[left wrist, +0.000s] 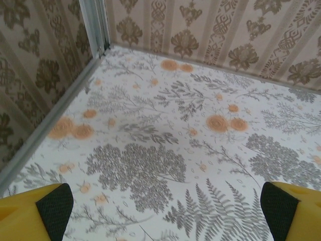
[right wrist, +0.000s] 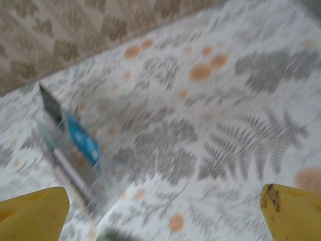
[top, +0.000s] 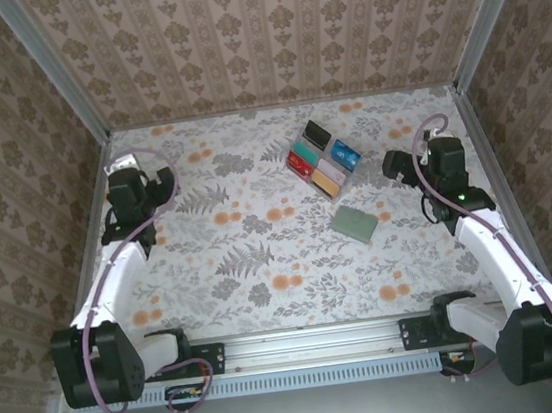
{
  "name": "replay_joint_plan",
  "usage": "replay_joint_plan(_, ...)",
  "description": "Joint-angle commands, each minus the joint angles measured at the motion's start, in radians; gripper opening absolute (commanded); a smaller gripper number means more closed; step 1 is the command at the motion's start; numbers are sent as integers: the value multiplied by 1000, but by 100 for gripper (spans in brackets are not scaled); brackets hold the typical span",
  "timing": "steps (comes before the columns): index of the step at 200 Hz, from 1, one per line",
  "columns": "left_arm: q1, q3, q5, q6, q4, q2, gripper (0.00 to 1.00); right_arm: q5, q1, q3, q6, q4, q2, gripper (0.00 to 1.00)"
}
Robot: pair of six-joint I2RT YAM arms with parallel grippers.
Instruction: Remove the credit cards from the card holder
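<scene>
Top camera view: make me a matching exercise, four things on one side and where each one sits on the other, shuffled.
Things:
1. card holder
2. black card
3. left claw
4. right claw

Places:
A. open, by the left wall, far from the cards
B. rear corner of the group of cards
C. open, just right of the cards
D. alone, nearer the front edge of the table than the cards

Pairs: 1-D, 2-B, 3-A, 4-C

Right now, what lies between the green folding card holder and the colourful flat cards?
Bare floral tablecloth, in the top view, between the green card holder and the colourful cards.
</scene>
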Motion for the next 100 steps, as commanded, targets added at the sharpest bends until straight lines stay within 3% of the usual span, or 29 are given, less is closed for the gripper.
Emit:
replay_joint_plan(1, -5, 49, 108, -101, -186, -7, 100, -169, 12, 12, 71, -191, 20, 100)
replay_joint_plan(45, -24, 79, 246, -131, -235, 0, 100, -190, 135, -3, 72, -228, 129, 100)
replay_joint_plan(74, -73, 94, 268, -114, -240, 25, 100, -149, 241, 34, 112, -212, 257, 97)
replay_joint_plan(100, -125, 103, 254, -105, -244, 48, 100, -114, 269, 60, 120, -192, 331, 95)
